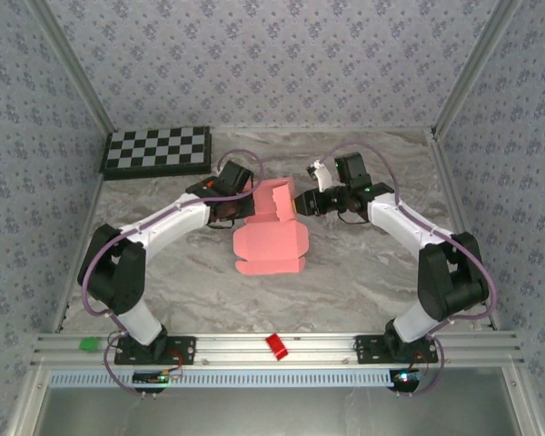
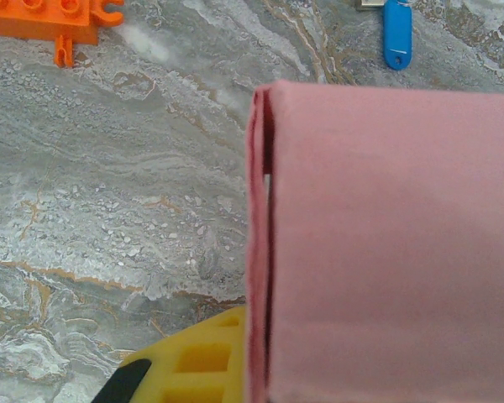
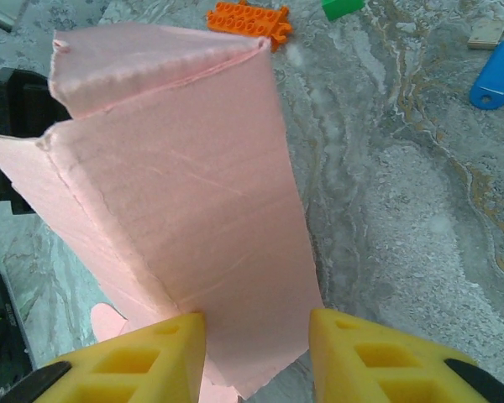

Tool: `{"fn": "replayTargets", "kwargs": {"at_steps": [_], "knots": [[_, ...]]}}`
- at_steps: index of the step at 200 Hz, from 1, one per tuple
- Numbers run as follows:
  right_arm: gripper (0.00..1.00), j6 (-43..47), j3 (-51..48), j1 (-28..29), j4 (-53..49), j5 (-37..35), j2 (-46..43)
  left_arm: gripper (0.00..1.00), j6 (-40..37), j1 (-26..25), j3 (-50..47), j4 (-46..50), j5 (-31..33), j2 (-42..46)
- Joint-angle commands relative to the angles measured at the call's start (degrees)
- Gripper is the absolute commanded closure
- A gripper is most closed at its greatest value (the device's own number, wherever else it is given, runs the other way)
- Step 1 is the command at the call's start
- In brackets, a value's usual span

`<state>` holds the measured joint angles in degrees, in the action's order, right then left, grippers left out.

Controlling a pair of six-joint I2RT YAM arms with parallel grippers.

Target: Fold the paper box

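Observation:
The salmon-pink paper box (image 1: 271, 232) lies partly folded in the middle of the marble table, with one panel raised between the two arms. My left gripper (image 1: 237, 203) is at its left side. In the left wrist view one yellow finger (image 2: 197, 357) presses against the doubled edge of the pink card (image 2: 386, 252), which hides the other finger; this gripper is shut on the card. My right gripper (image 3: 256, 323) is at the raised panel's right end (image 1: 302, 203). Its two yellow fingers stand apart with the pink panel (image 3: 176, 185) between them, and the right finger is just clear of the card.
A checkerboard (image 1: 156, 150) lies at the back left. On the table near the box are an orange toy brick (image 2: 42, 17), a blue key tag (image 2: 396, 34) and a green bit (image 3: 343, 7). On the front rail sit a red bit (image 1: 276, 345) and a green bit (image 1: 91, 344). Patterned walls enclose the table.

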<state>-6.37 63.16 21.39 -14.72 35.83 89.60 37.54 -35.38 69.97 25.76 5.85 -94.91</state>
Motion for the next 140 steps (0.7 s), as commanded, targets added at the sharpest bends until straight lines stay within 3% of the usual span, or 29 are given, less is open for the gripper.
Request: {"fn": "replayTargets", "kwargs": {"at_steps": [1,68,140], "knots": [[0.63,0.66,1.12,0.74,0.44,3.59,-1.71,1.0,-0.54,-0.23,0.95,-0.42,-0.62,0.8],[0.69,0.0,0.18,0.5,1.71,5.77,-2.32,1.0,-0.54,-0.29,0.87,-0.3,-0.6,0.9],[0.6,-0.22,-0.23,0.51,2.01,5.42,-2.34,1.0,-0.41,-0.27,0.44,-0.45,-0.62,1.48]]}}
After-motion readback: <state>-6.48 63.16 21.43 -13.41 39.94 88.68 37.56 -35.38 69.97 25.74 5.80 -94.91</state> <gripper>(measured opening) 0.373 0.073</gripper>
